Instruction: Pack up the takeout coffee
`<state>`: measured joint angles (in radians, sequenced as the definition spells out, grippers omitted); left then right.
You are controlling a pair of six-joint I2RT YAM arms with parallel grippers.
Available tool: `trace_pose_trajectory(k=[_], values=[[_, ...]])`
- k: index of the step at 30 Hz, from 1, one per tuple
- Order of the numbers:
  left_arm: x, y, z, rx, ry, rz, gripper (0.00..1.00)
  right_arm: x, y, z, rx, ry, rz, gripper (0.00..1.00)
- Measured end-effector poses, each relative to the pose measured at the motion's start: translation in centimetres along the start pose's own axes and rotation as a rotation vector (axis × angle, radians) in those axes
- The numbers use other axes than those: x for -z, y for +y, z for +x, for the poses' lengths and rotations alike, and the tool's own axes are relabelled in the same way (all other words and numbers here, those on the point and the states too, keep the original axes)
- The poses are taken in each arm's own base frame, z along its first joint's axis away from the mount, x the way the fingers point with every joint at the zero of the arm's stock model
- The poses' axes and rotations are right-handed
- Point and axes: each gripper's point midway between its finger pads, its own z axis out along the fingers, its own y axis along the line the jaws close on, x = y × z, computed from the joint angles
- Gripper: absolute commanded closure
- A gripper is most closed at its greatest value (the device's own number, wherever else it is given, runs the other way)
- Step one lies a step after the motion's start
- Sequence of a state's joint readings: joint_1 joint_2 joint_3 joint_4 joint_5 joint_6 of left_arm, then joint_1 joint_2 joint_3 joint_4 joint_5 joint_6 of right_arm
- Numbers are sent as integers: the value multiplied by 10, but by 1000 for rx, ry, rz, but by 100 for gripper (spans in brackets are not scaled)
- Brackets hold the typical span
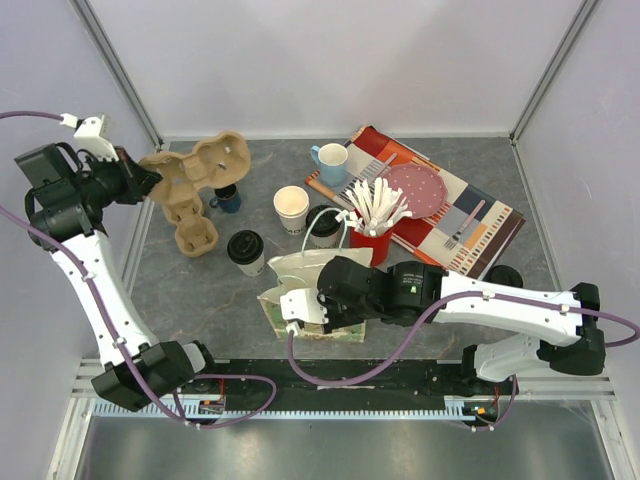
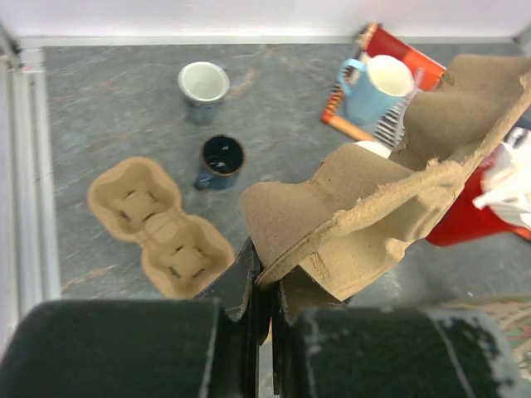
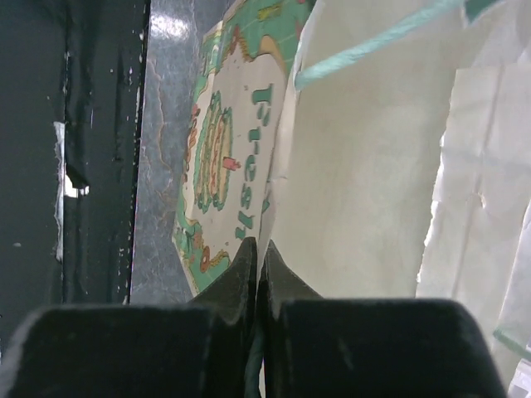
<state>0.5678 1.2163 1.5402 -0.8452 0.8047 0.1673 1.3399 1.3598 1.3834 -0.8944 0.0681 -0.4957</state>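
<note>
- Our left jaws are closed on the edge of a carrier [image 2: 365, 215]. They hold it tilted and clear of the bench [image 1: 180, 300] at the far left, and we judge it is lifted so it can be brought to the cups.
- A second carrier [image 1: 193, 228] lies flat on the bench, near a dark mug [image 1: 227, 197].
- Our right jaws are clamped on the rim of the bag [image 1: 300, 272], by its green handle. That pinch seems meant to keep the mouth up and open for loading.
- The coffee is not packed yet. A lidded cup [image 1: 245, 250] stands on the bench between the second carrier and the bag, and an open cup [image 1: 291, 208] stands just behind the bag, without a lid.
- Neither cup touches a carrier or the jaws.
- Next, we think, the held carrier must be set down level near the cups, since its wells cannot take a cup while tilted.
- Risk: the bag looks like thin paper, so a pull could tear its rim or knock the red pot [image 1: 372, 242] of sticks beside it.
</note>
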Motion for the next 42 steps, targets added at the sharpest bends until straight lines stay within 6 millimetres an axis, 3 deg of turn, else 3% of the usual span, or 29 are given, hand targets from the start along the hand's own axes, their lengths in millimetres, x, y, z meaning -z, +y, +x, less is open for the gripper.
trace_pose_trajectory(k=[3, 5, 7, 11, 15, 21, 26, 28, 30, 31, 34, 37, 39, 42], values=[[0, -32, -5, -21, 18, 85, 98, -4, 4, 7, 6, 16, -8, 46], [-3, -56, -5, -46, 35, 147, 98, -6, 5, 9, 15, 23, -10, 34], [-3, -76, -3, -60, 51, 200, 98, -6, 3, 9, 8, 23, -2, 2], [3, -84, -3, -53, 65, 213, 98, -3, 1, 7, -4, 18, 9, 2], [11, -94, -8, -56, 59, 240, 98, 12, -7, -9, -9, -42, 29, 2], [27, -116, -23, -82, 27, 304, 98, 61, -25, -56, -16, -227, 65, 2], [37, -132, -28, -89, 19, 352, 98, 93, -30, -77, -22, -328, 71, 3], [39, -136, -28, -88, 23, 368, 98, 104, -32, -84, -30, -350, 70, 9], [40, -140, -27, -86, 28, 378, 98, 122, -39, -97, -46, -397, 86, 35], [41, -144, -25, -85, 38, 392, 98, 135, -47, -106, -59, -431, 113, 42], [42, -156, -17, -84, 70, 429, 98, 181, -80, -138, -132, -561, 244, 43], [43, -171, -8, -94, 110, 466, 98, 214, -119, -155, -214, -630, 422, 44], [45, -177, -1, -99, 135, 476, 98, 218, -139, -155, -258, -608, 523, 45], [50, -182, 7, -109, 163, 479, 98, 202, -156, -152, -292, -532, 597, 48]])
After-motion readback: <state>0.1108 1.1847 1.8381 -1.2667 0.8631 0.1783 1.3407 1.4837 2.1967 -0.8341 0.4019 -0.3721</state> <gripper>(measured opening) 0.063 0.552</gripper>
